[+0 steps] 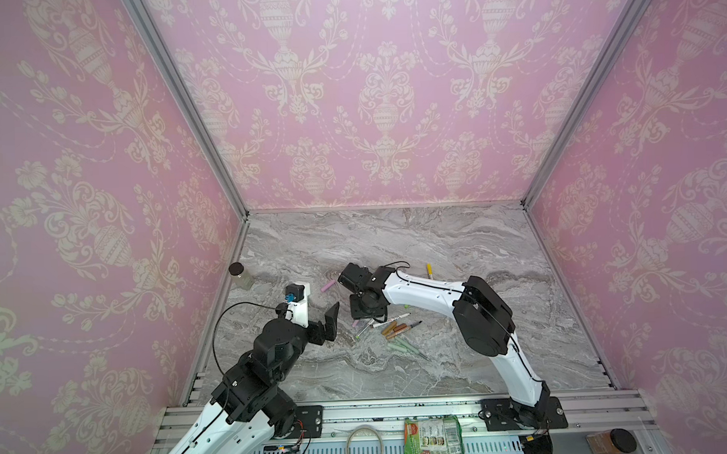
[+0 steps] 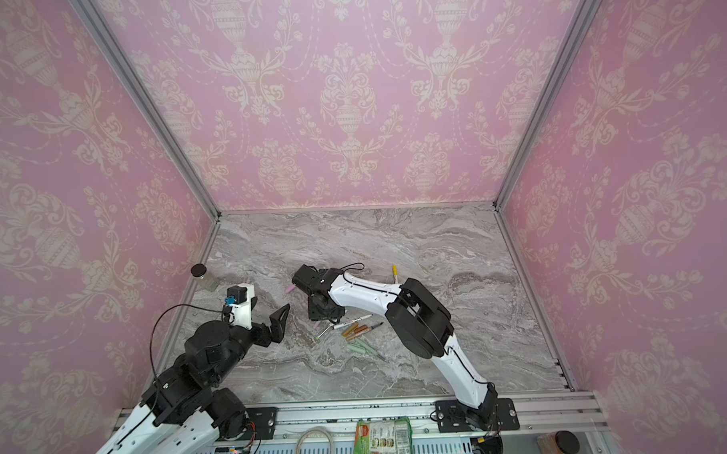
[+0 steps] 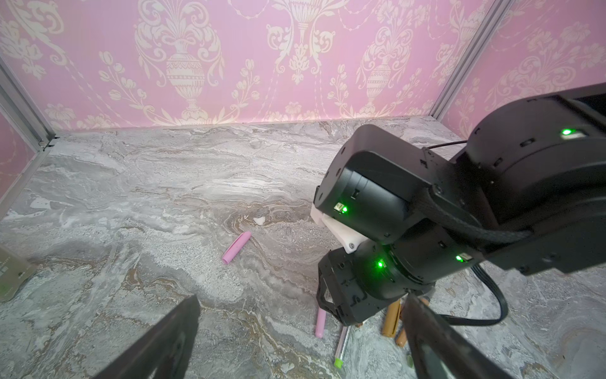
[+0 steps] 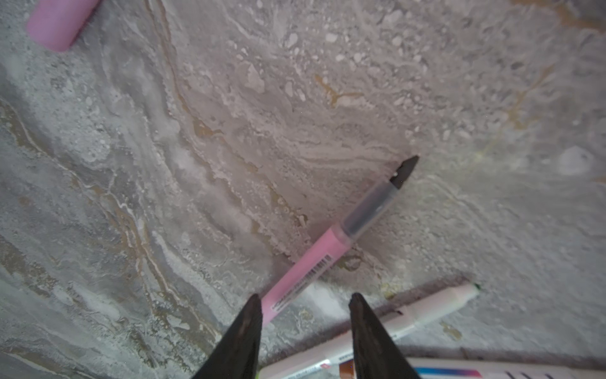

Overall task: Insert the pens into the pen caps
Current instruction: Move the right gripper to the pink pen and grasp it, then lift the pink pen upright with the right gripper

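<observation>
Our half-parted, empty right gripper [image 4: 305,297] has the pink pen [image 4: 314,259] on the worktop [image 4: 131,164] beside one finger, so we should centre the barrel before pinching; our wide-open left gripper [image 1: 327,323] hovers near the pink cap [image 3: 236,247].

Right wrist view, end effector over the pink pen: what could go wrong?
1. The pink plastic pen with a dark tip sits by one finger of the open right end effector, not centred; closing may skew it.
2. The white plastic pen with a green tip lies near the other finger and could get caught too.
3. The short pink plastic cap lies loose; the open left end effector holds nothing.
</observation>
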`<state>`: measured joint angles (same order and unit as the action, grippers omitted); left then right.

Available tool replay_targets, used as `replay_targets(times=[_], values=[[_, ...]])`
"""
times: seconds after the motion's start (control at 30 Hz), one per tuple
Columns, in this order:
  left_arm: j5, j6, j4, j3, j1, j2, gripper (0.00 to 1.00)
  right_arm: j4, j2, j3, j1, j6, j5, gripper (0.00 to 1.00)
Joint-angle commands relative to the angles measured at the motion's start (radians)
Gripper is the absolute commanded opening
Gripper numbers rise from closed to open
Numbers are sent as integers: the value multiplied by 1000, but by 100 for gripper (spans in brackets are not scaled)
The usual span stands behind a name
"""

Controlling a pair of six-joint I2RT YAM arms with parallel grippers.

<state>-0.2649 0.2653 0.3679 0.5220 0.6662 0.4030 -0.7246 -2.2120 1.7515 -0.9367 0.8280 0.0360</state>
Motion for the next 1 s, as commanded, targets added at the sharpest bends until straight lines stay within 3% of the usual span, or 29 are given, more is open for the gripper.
replay_targets(times=[0.0,0.27,0.5,0.73,0.97], values=[[-7,17,-7,-10,3,7,98,-45,-38,47,-9,-9,32,44],[8,14,-30,-12,3,23,99,-137,-132,112,-18,-61,132,39],[12,-3,-53,-2,3,61,99,-101,-170,114,-19,-28,90,28],[26,6,-59,-2,3,64,99,-6,-189,104,-16,41,8,25],[54,17,-64,-9,3,63,99,65,-172,69,-3,79,-19,15]])
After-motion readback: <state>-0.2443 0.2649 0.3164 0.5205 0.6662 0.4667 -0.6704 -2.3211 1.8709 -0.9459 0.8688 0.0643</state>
